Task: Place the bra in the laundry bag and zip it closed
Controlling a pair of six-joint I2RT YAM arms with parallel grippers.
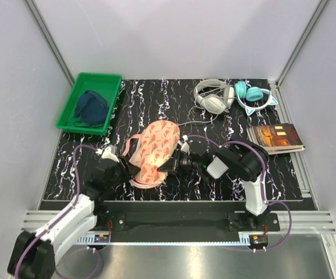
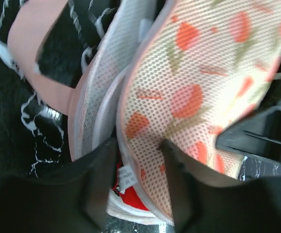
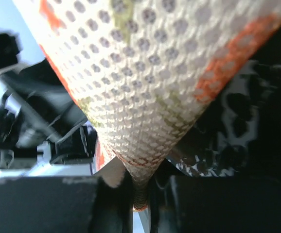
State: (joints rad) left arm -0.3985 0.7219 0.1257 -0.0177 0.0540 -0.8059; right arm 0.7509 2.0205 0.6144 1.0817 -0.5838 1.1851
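the laundry bag (image 1: pixel 154 150) lay mid-table, its long axis running from lower centre up and slightly right in the top view, both grippers at its lower end. the right gripper (image 1: pixel 169 167) reached in from the right, forearm low, jaws pinched narrow on the bag's printed edge. the left gripper (image 1: pixel 123 168) pointed in from the lower left, jaws half apart astride the rim, clamping nothing. the bra (image 2: pixel 129 195) showed red between the shells.
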